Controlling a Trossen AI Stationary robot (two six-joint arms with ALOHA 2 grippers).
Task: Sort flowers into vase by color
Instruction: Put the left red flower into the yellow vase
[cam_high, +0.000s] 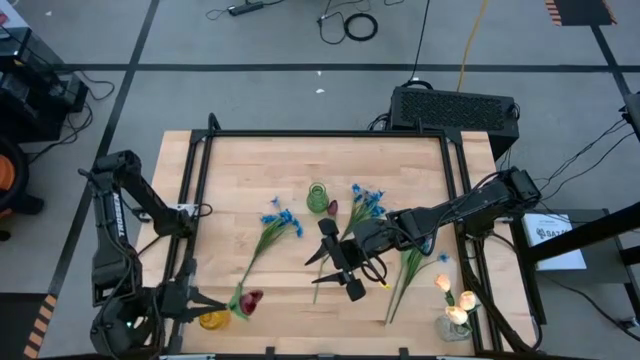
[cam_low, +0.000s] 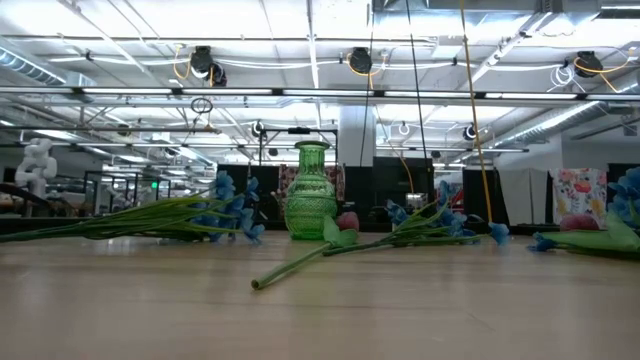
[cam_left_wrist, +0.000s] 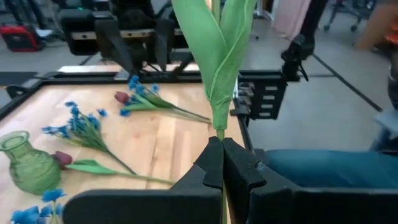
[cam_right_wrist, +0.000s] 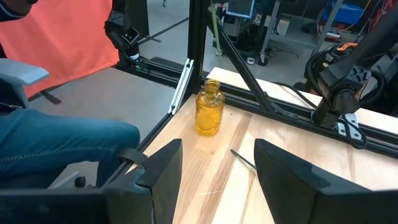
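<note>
My left gripper is near the table's front left corner, shut on a dark red tulip, beside the yellow vase. In the left wrist view only the tulip's green leaves show beyond the gripper. My right gripper hangs open over the table's middle with nothing between its fingers. The green vase stands behind it. Another red tulip and blue flowers lie flat on the wood. Cream-yellow tulips stand in a clear vase at the front right. My left gripper pinches the tulip's thin green stem between its two shut fingers, just below the leaves. The leaves and the red head stick out past the fingertips toward the table's right. The flower is lifted clear of the table, next to the yellow vase.
A black frame runs around the wooden table. A loose stem end lies on the wood between my right gripper and the yellow vase. A person's blue-clad leg shows beyond the table's edge.
</note>
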